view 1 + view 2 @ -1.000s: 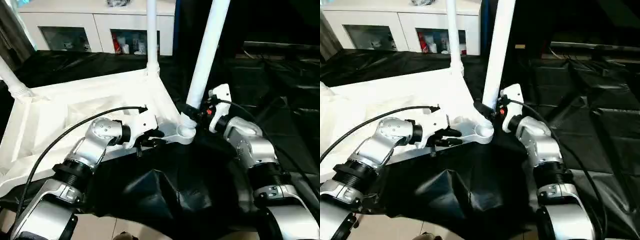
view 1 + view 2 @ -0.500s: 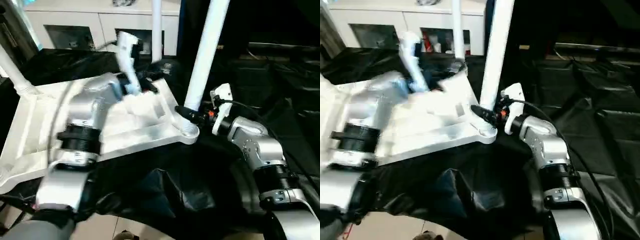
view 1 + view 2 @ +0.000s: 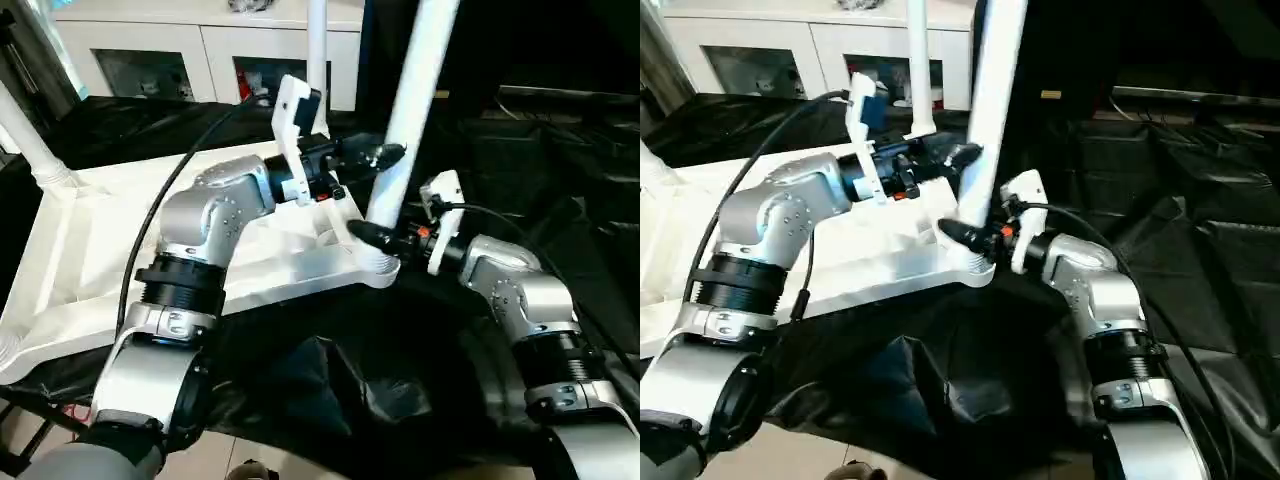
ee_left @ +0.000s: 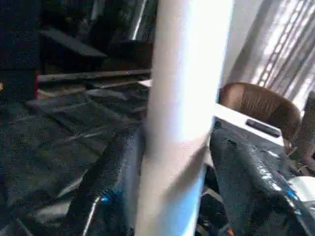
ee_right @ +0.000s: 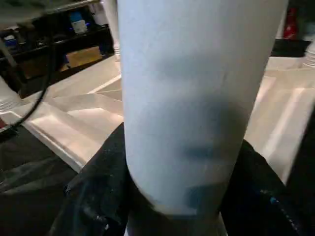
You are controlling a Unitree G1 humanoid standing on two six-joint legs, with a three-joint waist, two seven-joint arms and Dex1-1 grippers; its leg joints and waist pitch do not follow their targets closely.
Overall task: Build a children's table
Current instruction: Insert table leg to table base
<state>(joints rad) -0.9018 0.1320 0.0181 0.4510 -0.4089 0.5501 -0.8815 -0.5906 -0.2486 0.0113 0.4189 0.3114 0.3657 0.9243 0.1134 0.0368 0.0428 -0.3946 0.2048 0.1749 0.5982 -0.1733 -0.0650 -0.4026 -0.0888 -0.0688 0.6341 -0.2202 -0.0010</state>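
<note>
Evidently four tube legs stand in the upturned white table top (image 3: 80, 250), the near-corner leg (image 3: 415, 100) at two o'clock clamped low by the right tool (image 3: 375, 234), the left tool (image 3: 385, 155) open astride it higher.

A worktop (image 3: 560, 170) is covered by crumpled black sheeting (image 3: 330, 390). On the sheeting, the upturned white table top (image 3: 90, 250) is laid, its ribbed underside facing up.

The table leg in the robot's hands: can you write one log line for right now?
step: fitting leg | right gripper: clamps leg near corner socket | left gripper: jaws around leg higher up | tabletop: upside down
</note>
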